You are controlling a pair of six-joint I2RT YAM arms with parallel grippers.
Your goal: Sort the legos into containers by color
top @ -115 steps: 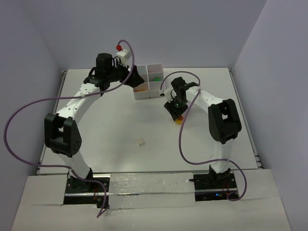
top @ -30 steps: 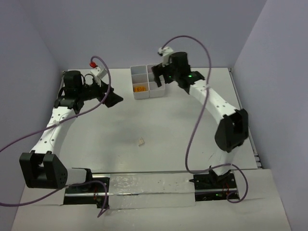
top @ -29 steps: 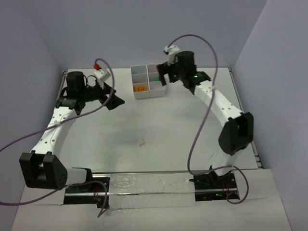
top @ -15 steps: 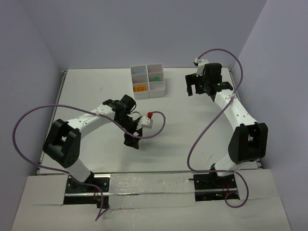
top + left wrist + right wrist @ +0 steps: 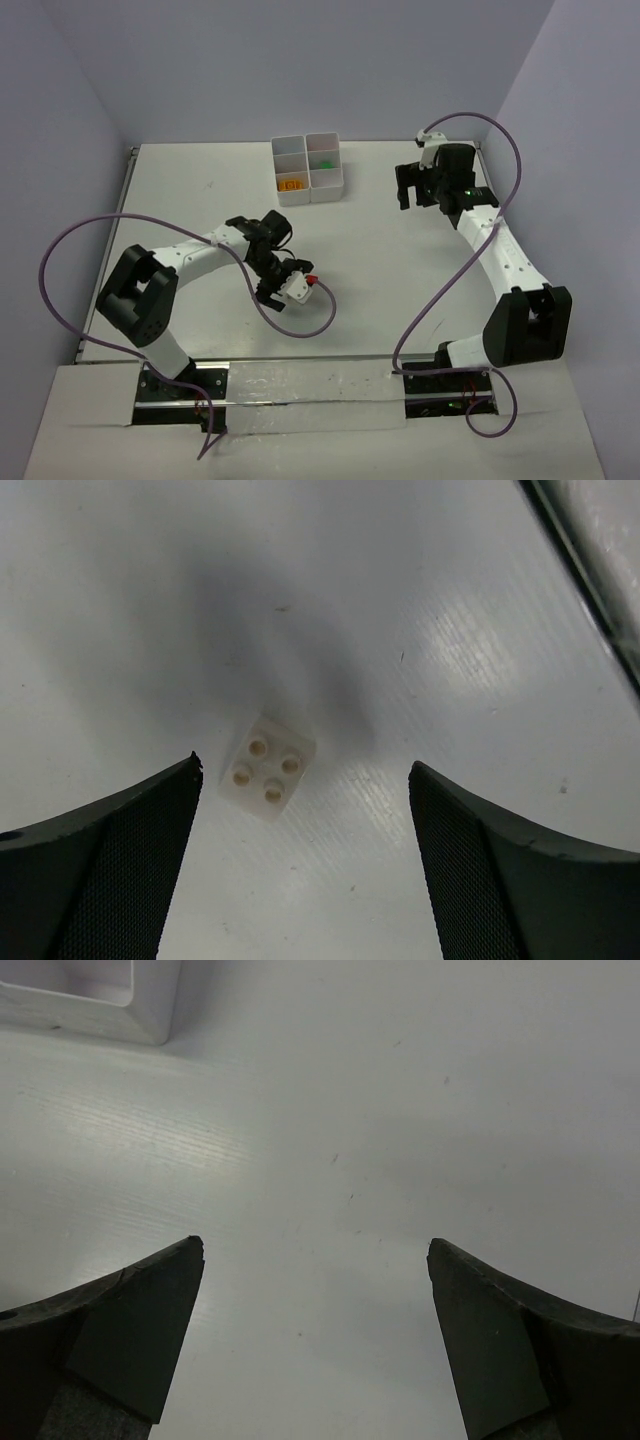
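A white lego [image 5: 267, 770] with four studs lies flat on the table. My left gripper [image 5: 304, 766] is open and hangs over it; the brick sits nearer the left finger [image 5: 110, 860] and touches neither. From above, the left gripper [image 5: 272, 291] is at the front middle and hides this brick. The white six-compartment containers tray [image 5: 335, 183] stands at the back, with an orange lego [image 5: 291, 183] and a green lego [image 5: 325, 160] in separate compartments. My right gripper [image 5: 413, 198] is open and empty over bare table right of the tray, which shows only as a corner [image 5: 90, 1000] in the right wrist view.
Purple cables loop from both wrists, one hanging in the air beside the left gripper [image 5: 310, 320]. The table's raised edge rails run along the left [image 5: 110, 240] and right [image 5: 505, 240] sides. Walls close in at the back and both sides.
My left arm swung from the back left to the front middle and came down over the white lego, its jaws narrowing slightly. My right arm pulled away from the tray to the right.
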